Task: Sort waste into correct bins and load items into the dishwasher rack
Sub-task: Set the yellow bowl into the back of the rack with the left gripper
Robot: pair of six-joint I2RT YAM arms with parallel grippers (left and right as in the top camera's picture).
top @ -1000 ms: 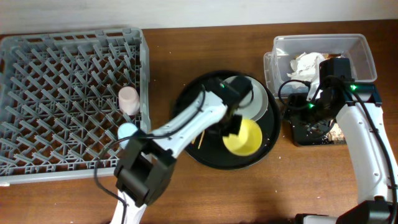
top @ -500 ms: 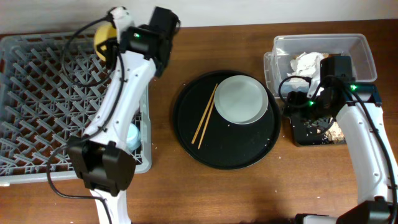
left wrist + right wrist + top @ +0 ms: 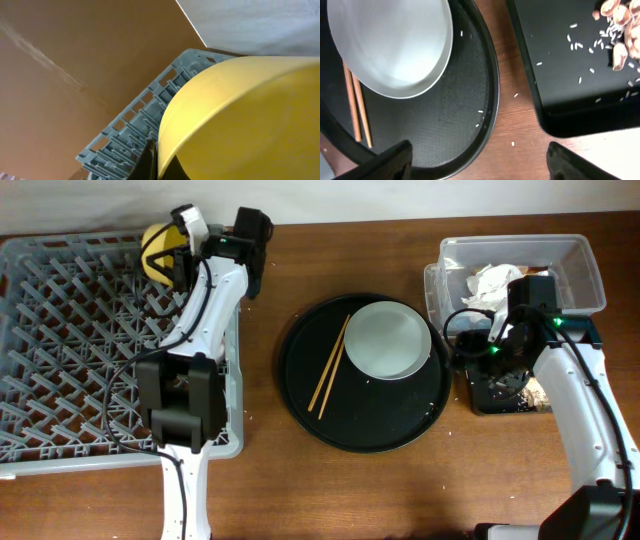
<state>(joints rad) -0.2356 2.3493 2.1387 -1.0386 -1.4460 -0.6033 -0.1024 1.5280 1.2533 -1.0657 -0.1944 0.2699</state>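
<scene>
Top left of the overhead frame: the left gripper (image 3: 180, 242) pinches the rim of the yellow bowl (image 3: 156, 246) and holds it on edge at the upper edge of the grey rack (image 3: 80, 350), right of its middle. From the left wrist we see the bowl filling the right of the frame, a dark finger (image 3: 148, 161) pressed to its rim at the bottom edge and a rack corner beyond. We cannot tell whether bowl and rack touch.

At centre, the round tray (image 3: 380, 420) carries the plate (image 3: 388, 340) in its upper right. The chopsticks (image 3: 330, 365) lie side by side just left of the plate, slanting from upper right to lower left.

At right, the clear tub (image 3: 575, 255) holds the crumpled napkin (image 3: 492, 280), and the black tray (image 3: 497, 395) sits directly below it in the frame. The right gripper (image 3: 480, 165) hangs with its jaws spread wide and nothing between them, above the strip of table (image 3: 520, 120) between the round tray and the black tray. From the right wrist we see brown scraps (image 3: 620, 25) in the frame's upper right, on the black tray, and pale grains scattered over both trays and the table.
</scene>
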